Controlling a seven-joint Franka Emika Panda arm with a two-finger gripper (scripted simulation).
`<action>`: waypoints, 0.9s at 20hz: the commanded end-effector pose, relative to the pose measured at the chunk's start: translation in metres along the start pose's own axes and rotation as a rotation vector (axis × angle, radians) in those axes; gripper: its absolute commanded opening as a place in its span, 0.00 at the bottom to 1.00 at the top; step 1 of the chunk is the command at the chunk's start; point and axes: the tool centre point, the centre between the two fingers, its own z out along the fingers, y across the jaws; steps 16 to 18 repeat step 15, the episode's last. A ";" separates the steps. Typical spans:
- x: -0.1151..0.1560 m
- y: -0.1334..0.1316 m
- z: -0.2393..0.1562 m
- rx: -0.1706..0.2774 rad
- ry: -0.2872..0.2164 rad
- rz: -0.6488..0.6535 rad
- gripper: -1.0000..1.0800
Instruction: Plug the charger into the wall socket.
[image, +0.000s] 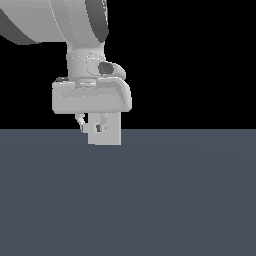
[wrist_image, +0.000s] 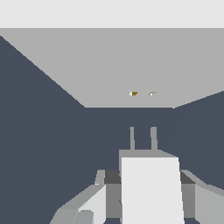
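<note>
Gripper (image: 93, 126) clamped on the charger (image: 95, 129), facing the wall socket (image: 111, 135).

Its fingers (image: 80, 122) press either side of the off-white cube, held above the dark slate floor (image: 150, 200). In the wrist view, two thin prongs (wrist_image: 142, 139) project from the charger's front toward 12 o'clock, aimed at the pale grey socket plate, whose two yellowish holes (wrist_image: 142, 93) sit just ahead of the prong tips and not yet entered. In the exterior view, the plate stands directly behind the gripper, partly hidden.
</note>
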 end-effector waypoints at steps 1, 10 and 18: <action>0.008 0.000 0.001 0.000 0.000 0.001 0.00; 0.035 0.001 0.006 0.000 0.000 0.001 0.00; 0.039 0.000 0.006 0.000 0.000 0.001 0.00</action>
